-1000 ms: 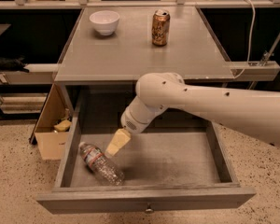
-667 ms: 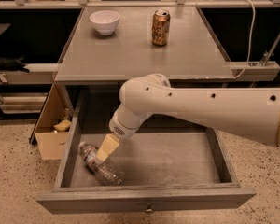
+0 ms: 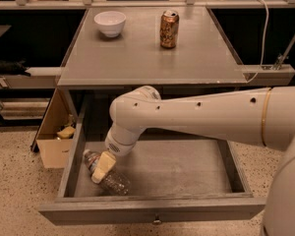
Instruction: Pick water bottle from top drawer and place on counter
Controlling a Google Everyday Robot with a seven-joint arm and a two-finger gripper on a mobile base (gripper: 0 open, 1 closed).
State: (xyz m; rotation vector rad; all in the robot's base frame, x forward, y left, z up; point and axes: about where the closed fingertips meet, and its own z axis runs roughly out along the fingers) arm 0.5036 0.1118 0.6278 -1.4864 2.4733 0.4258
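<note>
The water bottle (image 3: 113, 181), clear and crinkled, lies on its side in the front left of the open top drawer (image 3: 152, 208). My gripper (image 3: 101, 169) reaches down into the drawer and sits right over the bottle's upper half, its pale fingers (image 3: 104, 164) covering the middle area. My large white arm crosses the drawer from the right. The grey counter (image 3: 152, 58) lies above and behind the drawer.
A white bowl (image 3: 110, 22) stands at the counter's back left and a gold-brown drink can (image 3: 169, 29) at its back middle. An open cardboard box (image 3: 56, 136) stands on the floor left of the cabinet. A cable hangs at the counter's right edge.
My gripper has moved left and down toward the front of the drawer, from beside the bottle to directly over it. The bottle has not moved.
</note>
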